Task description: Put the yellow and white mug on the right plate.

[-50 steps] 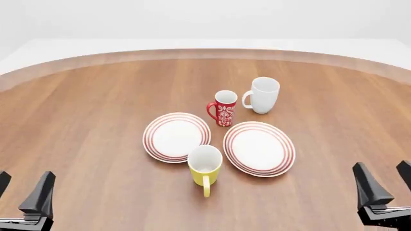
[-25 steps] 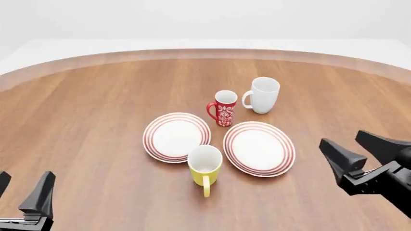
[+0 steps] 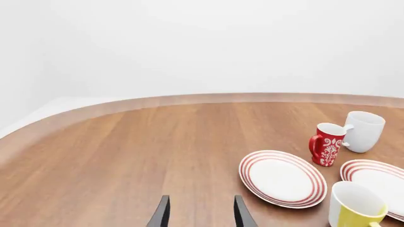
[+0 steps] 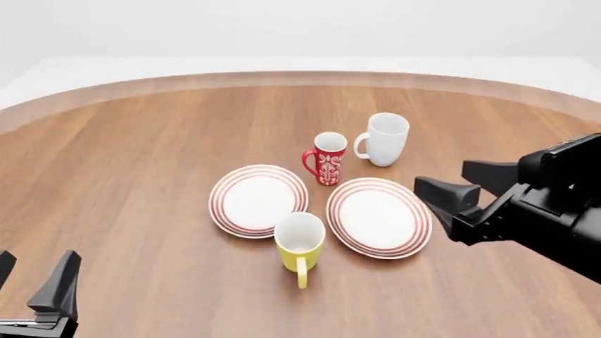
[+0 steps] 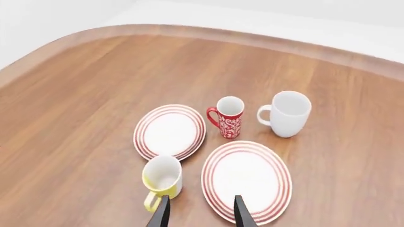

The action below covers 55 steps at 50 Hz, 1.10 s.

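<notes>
The yellow and white mug [image 4: 300, 243] stands upright on the wooden table, handle toward the near edge, in front of the gap between two red-ringed plates. The right plate [image 4: 379, 217] lies just to its right, with nothing on it. My right gripper [image 4: 441, 177] hovers open beside that plate's right rim, fingers pointing left, holding nothing. The right wrist view looks down on the mug [image 5: 162, 178] and right plate [image 5: 247, 180] past the open gripper [image 5: 200, 208]. My left gripper [image 4: 36, 271] is open and empty at the near left corner, far from the mug [image 3: 355, 208].
The left plate [image 4: 258, 200] lies beside the right one. A red-and-white patterned mug [image 4: 327, 158] and a larger white mug [image 4: 385, 139] stand behind the plates. The table's curved far edge [image 4: 300, 76] runs across the back.
The right arm has swung up from the near right corner, forward and leftward, to the right plate's edge. The left arm and all the crockery have stayed put.
</notes>
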### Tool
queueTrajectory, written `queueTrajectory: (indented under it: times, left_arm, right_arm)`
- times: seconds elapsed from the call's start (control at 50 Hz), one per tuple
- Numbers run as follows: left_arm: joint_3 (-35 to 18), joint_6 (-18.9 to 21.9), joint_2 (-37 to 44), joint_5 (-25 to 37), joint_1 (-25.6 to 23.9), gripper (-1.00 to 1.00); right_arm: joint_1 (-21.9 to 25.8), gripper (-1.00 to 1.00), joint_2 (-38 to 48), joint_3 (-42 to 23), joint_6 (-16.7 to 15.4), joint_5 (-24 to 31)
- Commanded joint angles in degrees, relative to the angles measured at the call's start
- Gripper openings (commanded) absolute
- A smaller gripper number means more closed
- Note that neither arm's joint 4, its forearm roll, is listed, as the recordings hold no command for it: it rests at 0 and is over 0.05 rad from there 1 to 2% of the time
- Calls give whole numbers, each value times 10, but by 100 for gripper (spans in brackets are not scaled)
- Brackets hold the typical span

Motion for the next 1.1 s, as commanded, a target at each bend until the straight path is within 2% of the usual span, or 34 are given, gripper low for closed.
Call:
queueTrajectory:
  times: [0.02, 0.26, 0.32, 0.44, 0.6, 0.7, 0.74, 0.76, 0.82, 0.86, 0.88, 0.94, 1.1]
  left_arm:
    - [0, 0, 0, 0, 0, 100]
    - [0, 0, 0, 0, 0, 100]
    - [0, 0, 0, 0, 0, 100]
    - [0, 0, 0, 0, 0, 100]
    - [0, 0, 0, 0, 0, 100]
    - [0, 0, 0, 0, 0, 100]
    - [0, 0, 0, 0, 0, 100]
    - [0, 0, 0, 0, 0, 100]
    - [0, 0, 0, 0, 0, 100]
    - [0, 0, 0, 0, 0, 100]
    - [0, 0, 0, 0, 0, 100]
    - [0, 0, 0, 0, 0, 100]
    - [0, 0, 0, 0, 0, 100]
  right_arm:
    - [40, 100, 33, -32, -17, 9]
    - [40, 100, 33, -32, -17, 9]
    - [54, 100, 57, -59, -11, 25]
    - [60, 100, 85, -59, -13, 8]
    - [76, 100, 136, -88, 2, 9]
    - [86, 100, 166, -120, 23, 24]
    - [88, 100, 164, -131, 60, 27]
    - [91, 100, 175, -140, 47, 35]
    - [92, 100, 183, -148, 72, 40]
    - [98, 100, 191, -153, 73, 42]
    - [106, 100, 195, -157, 87, 41]
    - [112, 100, 212, -173, 89, 48]
    - [133, 100, 255, -176, 126, 41]
